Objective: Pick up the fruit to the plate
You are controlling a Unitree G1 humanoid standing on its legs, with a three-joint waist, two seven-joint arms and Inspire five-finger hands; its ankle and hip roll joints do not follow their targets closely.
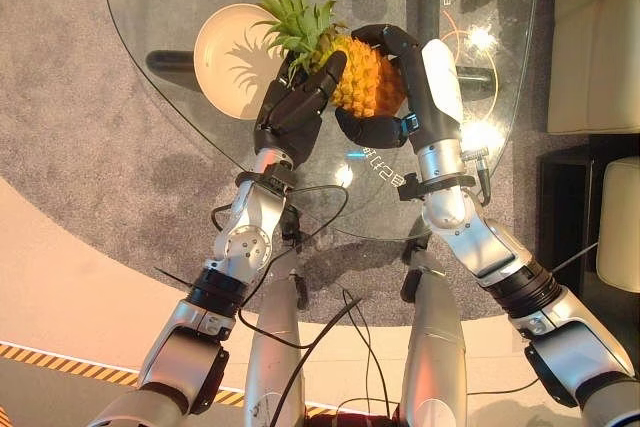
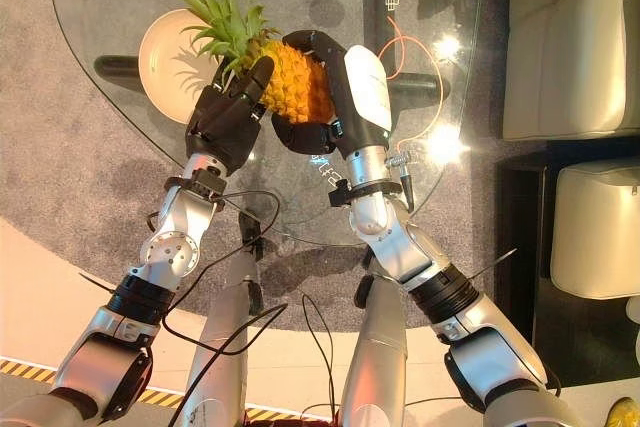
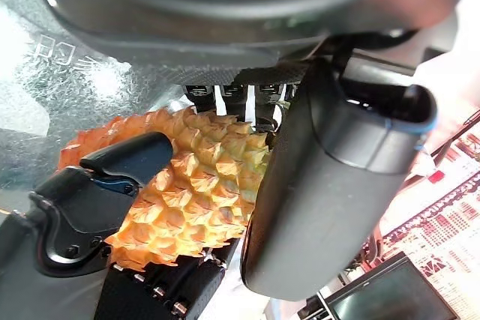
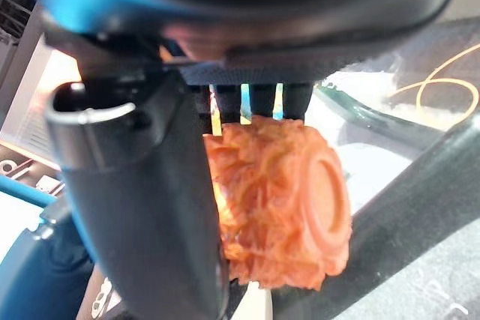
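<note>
The right hand is clamping the orange, scaly-skinned pineapple with its green leafy crown [image 1: 350, 72], above the round glass tabletop [image 1: 160, 37]. Left hand [image 1: 295, 107] is holding near-straight fingers open around the fruit's crown-side flank, not yet gripping; right hand [image 1: 405, 82] is curling fingers over the far side and its thumb under the near side. Fruit is lying tilted, crown pointing toward the round cream plate [image 1: 225, 52], which is sitting just beside it on the glass. Judgement: the body is appearing stiff, bulky and fairly heavy, its rough skin offering good friction; hold is best taken on the body, not the springy leaves.
</note>
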